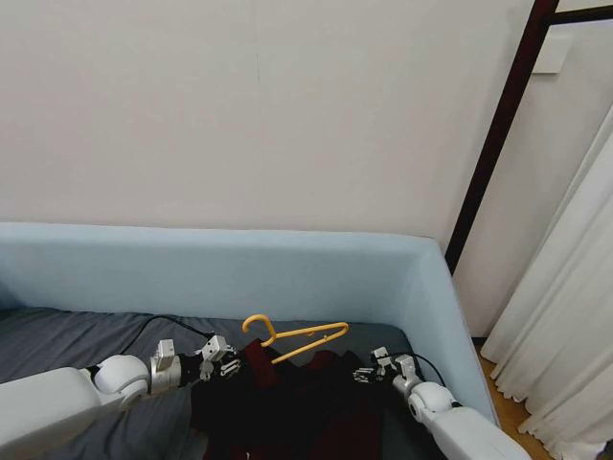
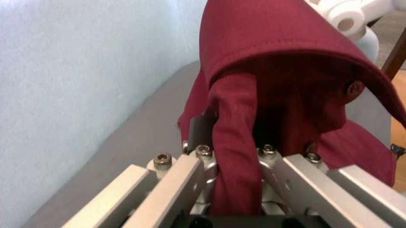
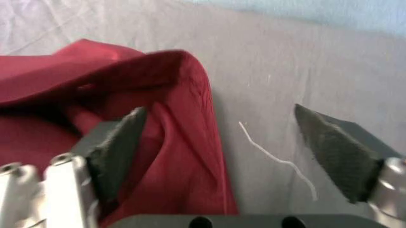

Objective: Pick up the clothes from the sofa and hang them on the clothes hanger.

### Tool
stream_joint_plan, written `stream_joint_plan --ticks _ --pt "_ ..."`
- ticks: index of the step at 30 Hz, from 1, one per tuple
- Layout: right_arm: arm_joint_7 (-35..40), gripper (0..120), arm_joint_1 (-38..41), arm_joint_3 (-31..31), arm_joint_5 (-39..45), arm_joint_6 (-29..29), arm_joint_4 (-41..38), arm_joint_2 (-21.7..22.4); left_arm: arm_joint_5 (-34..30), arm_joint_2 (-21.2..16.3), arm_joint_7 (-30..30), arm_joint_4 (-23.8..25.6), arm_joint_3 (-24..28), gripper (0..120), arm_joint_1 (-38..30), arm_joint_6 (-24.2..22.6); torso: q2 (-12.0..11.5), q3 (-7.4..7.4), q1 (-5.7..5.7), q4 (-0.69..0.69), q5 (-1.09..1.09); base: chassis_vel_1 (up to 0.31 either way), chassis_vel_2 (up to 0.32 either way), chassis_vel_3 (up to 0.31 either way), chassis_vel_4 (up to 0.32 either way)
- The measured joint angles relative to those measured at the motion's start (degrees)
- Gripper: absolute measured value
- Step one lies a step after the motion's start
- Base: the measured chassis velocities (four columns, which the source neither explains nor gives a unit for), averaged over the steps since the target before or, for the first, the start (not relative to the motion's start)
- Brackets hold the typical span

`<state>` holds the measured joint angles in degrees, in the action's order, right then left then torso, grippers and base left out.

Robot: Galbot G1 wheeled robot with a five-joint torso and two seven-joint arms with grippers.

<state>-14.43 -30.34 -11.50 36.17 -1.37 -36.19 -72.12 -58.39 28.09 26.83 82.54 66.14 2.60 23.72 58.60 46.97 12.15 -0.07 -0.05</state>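
Note:
A dark red garment (image 1: 297, 402) lies on the grey sofa seat (image 1: 57, 340), with a yellow hanger (image 1: 302, 337) resting on its top edge. My left gripper (image 1: 228, 361) is at the garment's left side, shut on a fold of the red cloth (image 2: 238, 156) that runs between its fingers (image 2: 171, 187). My right gripper (image 1: 369, 369) is at the garment's right edge and stands open. One of its pads (image 3: 117, 142) rests over the red fabric (image 3: 171, 142), the other pad (image 3: 336, 147) hangs over bare grey cushion.
The pale blue sofa back (image 1: 220, 268) and right armrest (image 1: 441, 316) wall in the seat. A white thread (image 3: 273, 156) lies on the cushion. White curtains (image 1: 565, 326) and a dark rack frame (image 1: 498, 134) stand to the right.

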Motion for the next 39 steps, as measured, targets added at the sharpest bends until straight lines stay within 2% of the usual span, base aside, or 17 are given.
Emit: stream_joint_plan --ticks 7,10,11,14,16,19,24,32,36,39 --pt "-1.11 64 -0.14 0.80 0.24 -0.08 1.62 -1.76 0.58 -0.64 0.00 0.45 0.28 1 -0.26 -0.05 0.00 -0.01 0.00 0.00 0.00 0.000 0.000 0.000 0.000" --pt "-1.50 48 -0.39 -0.08 0.19 -0.17 0.55 -1.33 0.75 -0.62 -0.17 0.32 0.11 1 0.22 -0.04 0.00 -0.01 0.00 0.00 -0.01 0.000 0.000 0.000 0.000" --pt "-1.50 48 -0.39 -0.08 0.19 -0.17 0.55 -1.33 0.75 -0.62 -0.17 0.32 0.11 1 0.22 -0.04 0.00 -0.01 0.00 0.00 -0.01 0.000 0.000 0.000 0.000" --pt "-1.58 35 -0.17 -0.35 0.15 -0.69 0.42 -0.98 0.75 -0.71 -0.23 0.51 0.05 1 0.42 0.01 0.00 -0.01 0.00 -0.01 0.00 0.000 0.000 0.000 0.000" --pt "-1.58 34 -0.12 -0.55 0.13 -1.01 0.45 -0.87 0.74 -0.72 -0.23 0.51 0.05 1 0.42 0.01 0.00 -0.01 0.00 -0.01 0.00 0.000 0.000 0.000 0.000" --pt "-1.64 18 0.06 -1.51 0.12 -2.65 0.62 -0.02 0.73 -0.61 -0.70 0.45 0.04 1 0.37 0.06 0.00 -0.01 0.00 -0.01 0.00 0.000 0.000 0.000 0.000" --pt "-1.73 1 -0.10 -2.69 -0.08 -3.39 0.28 0.57 0.76 -0.42 -0.90 0.58 0.05 1 0.25 0.06 0.00 -0.01 0.00 -0.01 0.00 0.000 0.000 0.000 0.000" --pt "-0.38 0 -0.87 -2.80 -0.34 -4.86 -1.35 1.03 0.91 -0.94 -0.89 0.96 0.09 1 0.32 0.06 0.00 0.00 0.00 0.00 0.01 0.000 0.000 0.000 0.000" --pt "1.32 0 -1.14 -1.58 1.48 -4.20 -4.51 2.11 1.20 -1.52 -0.77 1.30 0.09 1 0.30 0.22 0.00 -0.01 0.00 0.01 0.00 0.000 0.000 0.000 0.000" --pt "4.02 0 -1.93 -0.28 4.86 -2.32 -10.36 4.68 1.98 -2.34 0.14 0.89 1.13 1 -0.93 0.61 0.00 -0.01 0.00 0.00 0.00 0.000 0.000 0.000 0.000"
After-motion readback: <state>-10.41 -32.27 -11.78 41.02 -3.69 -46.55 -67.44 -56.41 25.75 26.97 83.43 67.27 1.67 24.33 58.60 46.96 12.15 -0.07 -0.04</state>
